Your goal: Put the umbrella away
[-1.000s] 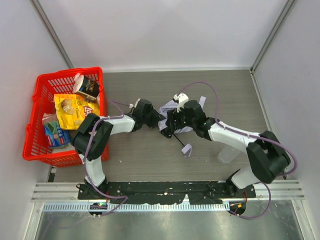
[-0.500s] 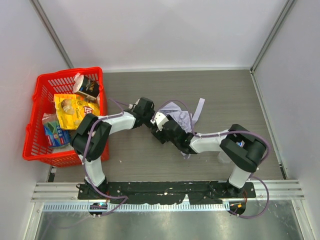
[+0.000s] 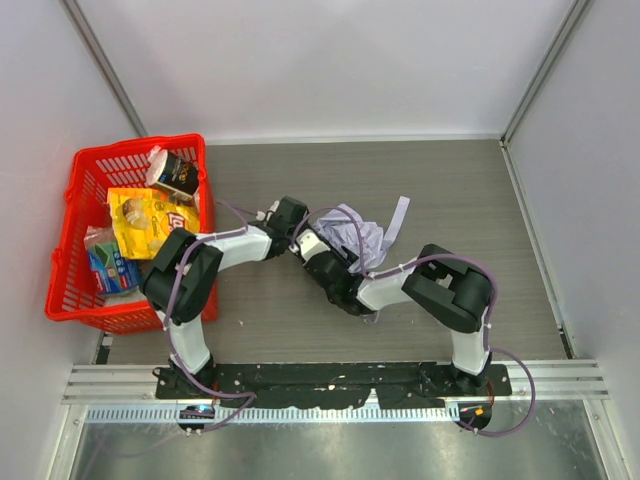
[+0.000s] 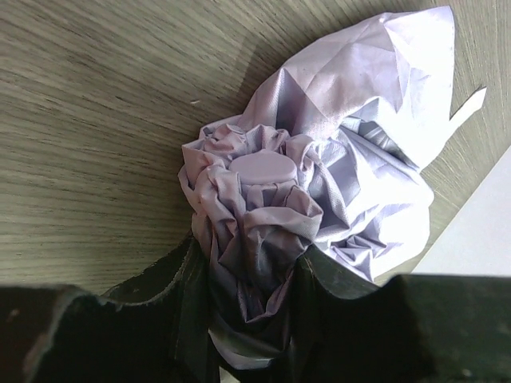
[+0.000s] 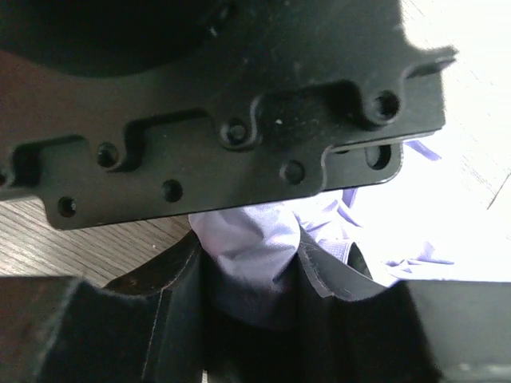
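umbrella (image 3: pixel 355 232) on bench (image 3: pixel 470 180), centre, bunched up. left tool (image 4: pixel 249 267) pinching its folds below tip cap (image 4: pixel 261 167); right tool (image 5: pixel 249 267) pinching fabric alongside. step: gathering it in. next probably calls for tighter bundling.

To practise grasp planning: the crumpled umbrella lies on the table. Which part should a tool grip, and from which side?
Grip the umbrella at the gathered neck just behind its round cap, where folds bunch into a narrow bundle; the loose canopy beyond would likely slip. Come from the left arm's side, straddling the bundle, as the left tool does.
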Tool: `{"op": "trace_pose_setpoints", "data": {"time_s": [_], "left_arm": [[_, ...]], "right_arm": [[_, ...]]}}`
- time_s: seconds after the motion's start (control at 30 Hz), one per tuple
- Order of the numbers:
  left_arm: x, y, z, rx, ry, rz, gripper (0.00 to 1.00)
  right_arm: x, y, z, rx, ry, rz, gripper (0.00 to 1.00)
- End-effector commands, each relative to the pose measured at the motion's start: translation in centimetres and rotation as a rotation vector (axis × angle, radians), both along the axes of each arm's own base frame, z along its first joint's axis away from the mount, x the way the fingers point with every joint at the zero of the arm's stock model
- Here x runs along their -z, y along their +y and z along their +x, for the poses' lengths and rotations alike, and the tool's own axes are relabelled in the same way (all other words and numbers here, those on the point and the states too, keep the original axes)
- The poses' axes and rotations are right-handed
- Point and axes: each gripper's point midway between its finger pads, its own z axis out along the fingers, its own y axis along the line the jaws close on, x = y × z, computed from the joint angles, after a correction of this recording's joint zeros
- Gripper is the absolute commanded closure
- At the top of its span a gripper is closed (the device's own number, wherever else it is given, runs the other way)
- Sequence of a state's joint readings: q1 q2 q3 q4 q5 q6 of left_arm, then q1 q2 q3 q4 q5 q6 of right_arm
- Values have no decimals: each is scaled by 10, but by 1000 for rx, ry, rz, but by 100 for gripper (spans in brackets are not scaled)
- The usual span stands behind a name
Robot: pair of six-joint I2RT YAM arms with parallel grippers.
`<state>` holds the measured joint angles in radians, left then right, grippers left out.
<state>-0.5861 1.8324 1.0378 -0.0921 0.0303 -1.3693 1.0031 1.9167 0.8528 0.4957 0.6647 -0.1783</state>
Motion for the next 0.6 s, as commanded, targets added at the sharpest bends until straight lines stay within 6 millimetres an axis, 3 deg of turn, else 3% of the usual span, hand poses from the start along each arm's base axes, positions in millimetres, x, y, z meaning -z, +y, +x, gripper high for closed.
{"op": "trace_pose_setpoints", "data": {"time_s": [0.0,0.2,0.23,0.37,0.43,0.47,0.5,0.57], "left_arm": [[31,25,-44,-8,160,101,100],[12,19,-30,31,53,84,99],[8,18,-28,39,37,81,94],[-7,15,-18,59,-51,54,54],[-21,16,-10,57,-118,23,40],[-24,19,-9,57,-134,22,22],[-30,21,-5,61,-160,20,10],[-44,25,5,61,-219,11,0]], "right_arm": [[50,-6,-22,11,175,70,99],[69,-5,-38,19,306,198,99],[67,-5,-38,18,317,217,99],[65,-4,-43,2,379,296,99],[66,-2,-45,-12,422,328,99],[67,0,-49,-30,448,340,99],[66,-1,-47,-22,462,360,99],[67,-2,-47,-27,494,390,99]]}}
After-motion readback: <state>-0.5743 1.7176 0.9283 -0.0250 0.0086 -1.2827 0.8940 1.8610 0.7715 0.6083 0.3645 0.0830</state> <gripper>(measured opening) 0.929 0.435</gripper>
